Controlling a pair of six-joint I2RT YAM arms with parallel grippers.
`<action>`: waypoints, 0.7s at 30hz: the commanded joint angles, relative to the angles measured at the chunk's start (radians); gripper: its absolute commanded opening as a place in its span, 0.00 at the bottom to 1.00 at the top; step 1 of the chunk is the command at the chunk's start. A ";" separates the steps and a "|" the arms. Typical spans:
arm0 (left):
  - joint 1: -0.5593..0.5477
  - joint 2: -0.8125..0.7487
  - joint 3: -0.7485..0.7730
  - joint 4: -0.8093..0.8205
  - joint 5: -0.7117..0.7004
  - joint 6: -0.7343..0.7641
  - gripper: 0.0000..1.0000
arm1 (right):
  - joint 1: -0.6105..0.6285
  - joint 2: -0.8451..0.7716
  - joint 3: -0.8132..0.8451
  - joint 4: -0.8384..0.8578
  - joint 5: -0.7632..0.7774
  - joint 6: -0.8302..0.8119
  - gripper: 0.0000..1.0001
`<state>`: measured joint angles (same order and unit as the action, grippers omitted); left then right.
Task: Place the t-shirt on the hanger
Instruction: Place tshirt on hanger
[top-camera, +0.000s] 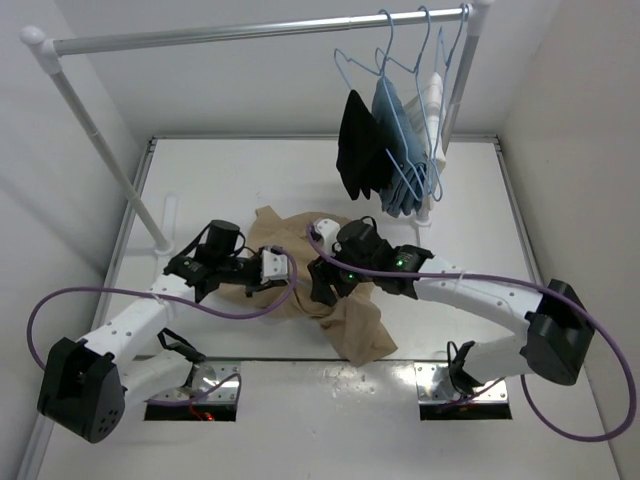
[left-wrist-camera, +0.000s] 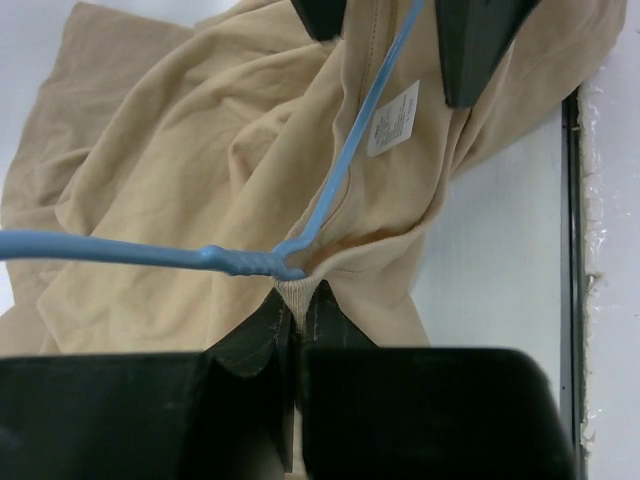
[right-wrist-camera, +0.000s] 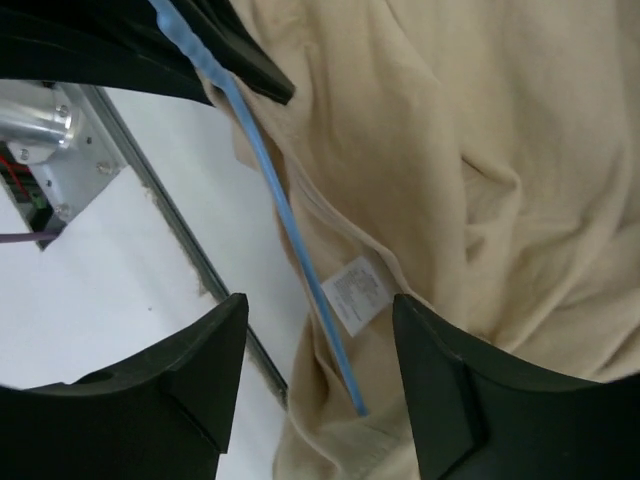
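The tan t-shirt (top-camera: 345, 325) lies crumpled on the table between both arms. My left gripper (left-wrist-camera: 297, 305) is shut on its ribbed collar. The light-blue hanger (left-wrist-camera: 150, 253) has its twisted neck just above those fingertips. One wire arm of it runs up past the white label (left-wrist-camera: 393, 118) inside the collar. In the right wrist view the hanger (right-wrist-camera: 285, 225) passes between the fingers of my right gripper (right-wrist-camera: 320, 345), which is open and holds nothing. The wire's end slips under the t-shirt (right-wrist-camera: 480, 150) below the label (right-wrist-camera: 357, 292). In the top view my left gripper (top-camera: 288, 268) and right gripper (top-camera: 318, 290) nearly meet.
A clothes rail (top-camera: 250, 32) spans the back. At its right end other hangers carry a black garment (top-camera: 357, 145), a blue one (top-camera: 395, 150) and a white one (top-camera: 432, 100). The rail's slanted left post (top-camera: 110, 160) stands behind my left arm. A table seam (left-wrist-camera: 572, 250) runs beside the shirt.
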<state>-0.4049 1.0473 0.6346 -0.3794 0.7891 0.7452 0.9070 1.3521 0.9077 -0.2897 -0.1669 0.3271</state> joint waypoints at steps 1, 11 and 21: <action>0.021 -0.016 0.020 0.060 0.055 -0.018 0.00 | 0.015 0.005 0.043 0.113 -0.068 0.023 0.59; 0.031 -0.017 0.020 0.080 0.075 -0.038 0.00 | 0.015 0.084 0.034 0.181 -0.059 0.061 0.11; 0.119 0.005 0.068 0.014 0.105 0.006 0.18 | 0.015 -0.096 -0.009 0.127 0.090 0.038 0.00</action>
<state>-0.3305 1.0500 0.6521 -0.3462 0.8562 0.7162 0.9272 1.3571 0.8974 -0.1406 -0.1684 0.3733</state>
